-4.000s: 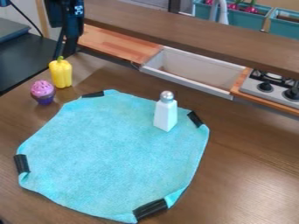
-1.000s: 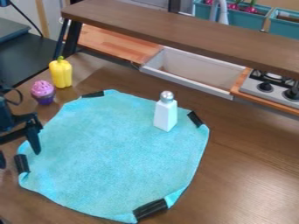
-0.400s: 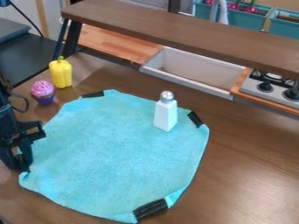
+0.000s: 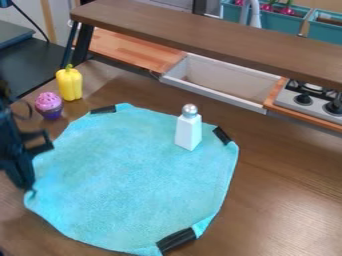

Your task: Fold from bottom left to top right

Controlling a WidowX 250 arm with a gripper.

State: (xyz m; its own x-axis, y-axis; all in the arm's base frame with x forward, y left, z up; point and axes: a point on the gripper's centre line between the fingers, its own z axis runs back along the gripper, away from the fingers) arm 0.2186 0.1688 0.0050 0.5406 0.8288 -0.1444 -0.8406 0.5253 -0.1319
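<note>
At the left edge of the view, the black gripper point(image 4: 28, 186) hangs over the cloth's left corner, shut on that corner with its fingers close together. The light blue cloth point(image 4: 133, 175) lies spread on the table, with black tape at its corners; the tape at the left corner is hidden behind the gripper. Close to the gripper, the cloth's edge is drawn up a little. A white shaker with a silver top point(image 4: 188, 131) stands upright on the cloth near its upper right corner.
Behind the cloth's upper left side stand a yellow pepper point(image 4: 69, 83) and a purple cupcake point(image 4: 49, 105) on the brown table point(image 4: 287, 200). Farther back are a white sink point(image 4: 220, 82), a stove point(image 4: 310, 100) and a raised brown shelf point(image 4: 200, 37).
From the top left, the gripper came down to the cloth's left corner and closed on it. The cloth's left edge has risen slightly, and its taped corners have shifted a little.
</note>
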